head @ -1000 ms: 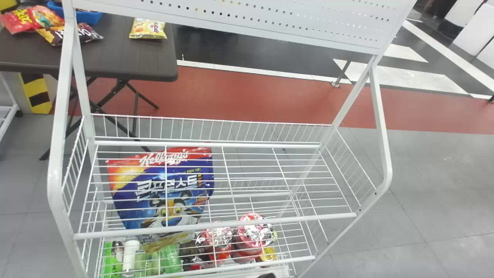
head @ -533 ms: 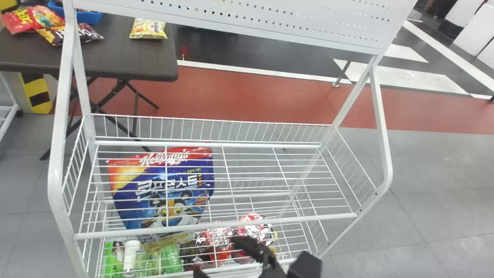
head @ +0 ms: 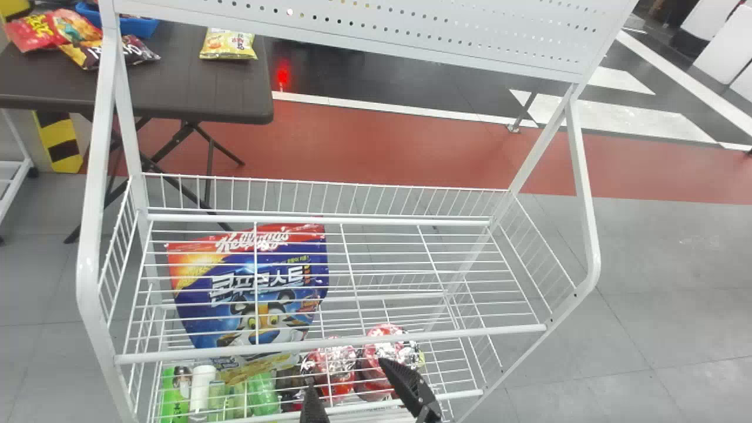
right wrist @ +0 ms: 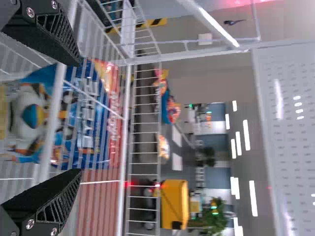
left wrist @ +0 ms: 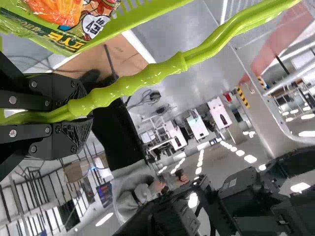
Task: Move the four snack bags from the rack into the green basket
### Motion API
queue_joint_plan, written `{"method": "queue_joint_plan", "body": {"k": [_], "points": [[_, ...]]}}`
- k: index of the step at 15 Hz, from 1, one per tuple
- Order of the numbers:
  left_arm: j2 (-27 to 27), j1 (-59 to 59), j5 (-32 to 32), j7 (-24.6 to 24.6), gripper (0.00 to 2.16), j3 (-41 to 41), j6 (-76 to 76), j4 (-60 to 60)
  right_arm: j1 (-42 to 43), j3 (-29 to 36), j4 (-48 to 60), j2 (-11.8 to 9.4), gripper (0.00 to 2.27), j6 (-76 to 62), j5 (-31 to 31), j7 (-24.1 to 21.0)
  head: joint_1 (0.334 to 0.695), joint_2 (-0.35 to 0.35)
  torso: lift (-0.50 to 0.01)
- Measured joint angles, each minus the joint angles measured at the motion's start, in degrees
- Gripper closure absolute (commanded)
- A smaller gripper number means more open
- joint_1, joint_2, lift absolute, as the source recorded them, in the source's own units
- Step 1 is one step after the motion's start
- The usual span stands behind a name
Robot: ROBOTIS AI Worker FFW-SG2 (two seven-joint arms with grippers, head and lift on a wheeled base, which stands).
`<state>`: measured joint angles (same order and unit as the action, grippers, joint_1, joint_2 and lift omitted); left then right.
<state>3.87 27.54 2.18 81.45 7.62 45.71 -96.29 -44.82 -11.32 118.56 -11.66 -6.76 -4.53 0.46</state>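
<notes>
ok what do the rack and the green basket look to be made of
The rack looks like metal, painted or coated glossy white: thin straight wires, smoothly bent tubes. The green basket seems moulded plastic, shiny, with an evenly coloured slotted wall and bumpy handle.

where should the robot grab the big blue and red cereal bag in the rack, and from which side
Probably pinch the bag by its flat red top band, one finger before it and one behind, coming in from the front: it looks roughly upright, and the white wire shelf above it would block a straight drop.
</notes>
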Motion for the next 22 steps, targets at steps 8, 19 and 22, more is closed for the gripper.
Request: {"method": "queue_joint_plan", "body": {"k": [8, 19, 22], "points": [[-0.1, 1.2, 0.3, -2.4, 2.00, -0.9, 7.1, -2.9, -4.1, 4.4, 6.5, 1.0, 0.05, 5.2, -0.7, 2.4, 0.695, -0.350, 0.000], [-0.1, 1.4, 0.0, -2.4, 2.00, -1.3, 6.5, -2.7, -4.6, 4.8, 6.7, 1.0, 0.06, 3.7, -0.7, 3.1, 0.695, -0.350, 0.000], [-0.1, 1.4, 0.0, -2.4, 2.00, -1.3, 6.3, -2.7, -4.7, 5.0, 7.0, 0.8, 0.06, 3.6, -0.7, 3.1, 0.695, -0.350, 0.000]]}}
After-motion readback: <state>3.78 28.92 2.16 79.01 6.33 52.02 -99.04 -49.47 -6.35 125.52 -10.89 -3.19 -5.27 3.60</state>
